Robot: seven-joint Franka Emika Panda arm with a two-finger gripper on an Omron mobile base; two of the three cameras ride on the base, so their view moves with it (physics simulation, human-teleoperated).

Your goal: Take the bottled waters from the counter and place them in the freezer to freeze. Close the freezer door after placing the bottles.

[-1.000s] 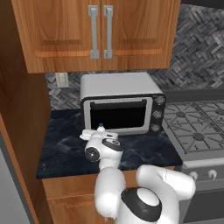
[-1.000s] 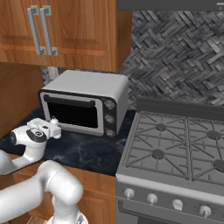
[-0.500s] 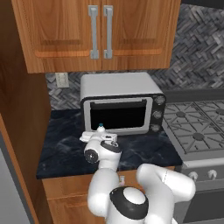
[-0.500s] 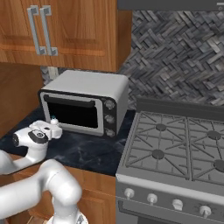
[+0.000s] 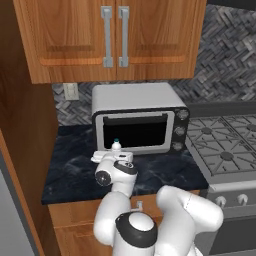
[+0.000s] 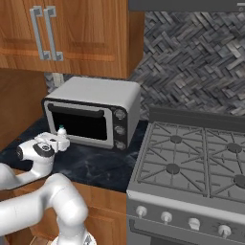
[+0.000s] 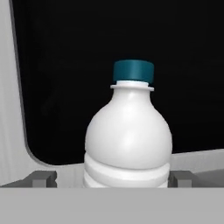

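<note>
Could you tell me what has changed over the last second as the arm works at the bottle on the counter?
The gripper has eased a little closer to the bottled water, which now sits between its open fingers; nothing has been gripped. The bottle still stands upright on the counter before the toaster oven; the base stayed put.

One bottled water [image 7: 128, 140], one toaster oven [image 5: 139, 120], one gas stove [image 6: 191, 162], two cabinet door handles [image 5: 106, 36].
</note>
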